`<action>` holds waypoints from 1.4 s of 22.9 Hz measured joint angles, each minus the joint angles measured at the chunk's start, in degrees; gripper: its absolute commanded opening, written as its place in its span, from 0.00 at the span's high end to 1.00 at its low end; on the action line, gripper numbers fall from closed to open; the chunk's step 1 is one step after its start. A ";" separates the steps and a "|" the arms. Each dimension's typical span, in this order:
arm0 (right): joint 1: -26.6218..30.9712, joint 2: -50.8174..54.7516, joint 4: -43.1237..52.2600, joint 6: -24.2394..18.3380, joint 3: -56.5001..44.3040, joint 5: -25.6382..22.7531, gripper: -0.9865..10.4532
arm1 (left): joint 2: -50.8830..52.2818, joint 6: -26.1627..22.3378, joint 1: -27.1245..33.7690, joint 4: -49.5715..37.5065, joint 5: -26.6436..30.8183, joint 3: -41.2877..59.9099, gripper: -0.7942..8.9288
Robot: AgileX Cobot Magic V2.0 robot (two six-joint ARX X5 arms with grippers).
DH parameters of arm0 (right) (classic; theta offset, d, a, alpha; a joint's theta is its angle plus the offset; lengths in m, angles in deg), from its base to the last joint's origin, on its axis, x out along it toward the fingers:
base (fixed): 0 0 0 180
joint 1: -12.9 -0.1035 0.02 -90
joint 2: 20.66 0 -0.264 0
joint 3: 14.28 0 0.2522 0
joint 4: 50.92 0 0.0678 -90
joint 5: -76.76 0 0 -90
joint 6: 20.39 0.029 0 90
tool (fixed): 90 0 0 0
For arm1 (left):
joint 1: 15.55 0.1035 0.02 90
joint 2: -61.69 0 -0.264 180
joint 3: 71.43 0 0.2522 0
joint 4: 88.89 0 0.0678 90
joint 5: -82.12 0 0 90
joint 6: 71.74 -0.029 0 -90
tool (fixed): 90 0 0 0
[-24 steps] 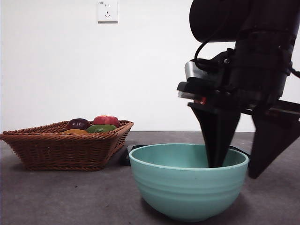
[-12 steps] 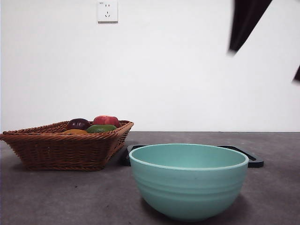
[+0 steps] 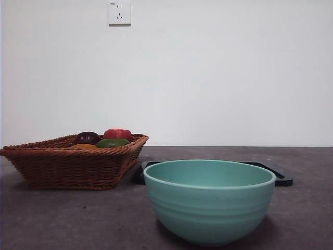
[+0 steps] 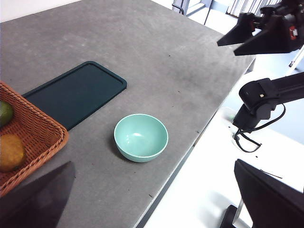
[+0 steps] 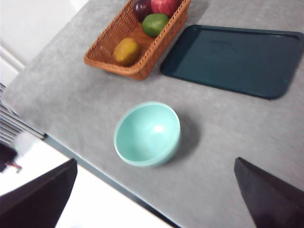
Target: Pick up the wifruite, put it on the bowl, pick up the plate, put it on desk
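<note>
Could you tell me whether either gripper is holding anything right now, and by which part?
Nothing is held. Both the left gripper and right gripper hang open and empty, high above the bowl.

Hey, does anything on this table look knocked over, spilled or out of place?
Nothing stands out. The bowl sits upright and empty on the desk, beside the tray; the fruit stays in the basket.

Wicker basket [image 3: 73,164] of fruit beside black tray [image 5: 230,59]
</note>
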 measured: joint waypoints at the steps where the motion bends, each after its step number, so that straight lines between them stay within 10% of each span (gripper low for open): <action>1: 0.00 0.74 -1.36 -0.28 0.66 -0.44 0.42 | 0.00 0.00 0.00 0.00 0.00 0.00 0.27; 16: 0.00 1.44 -7.39 -9.44 13.27 -0.96 0.42 | 0.00 0.00 0.00 0.02 -0.02 0.00 0.30; 19: 0.00 1.44 -7.39 -9.44 13.27 -0.96 0.45 | 0.00 0.00 0.00 0.02 0.00 0.00 0.43; 24: 0.00 1.44 -7.41 -9.42 13.27 -0.90 0.91 | 0.00 0.00 0.00 0.02 -0.02 0.00 0.91; 32: 0.00 1.44 -7.41 -9.42 13.27 -0.83 0.90 | 0.00 0.07 0.00 0.02 0.00 0.00 0.90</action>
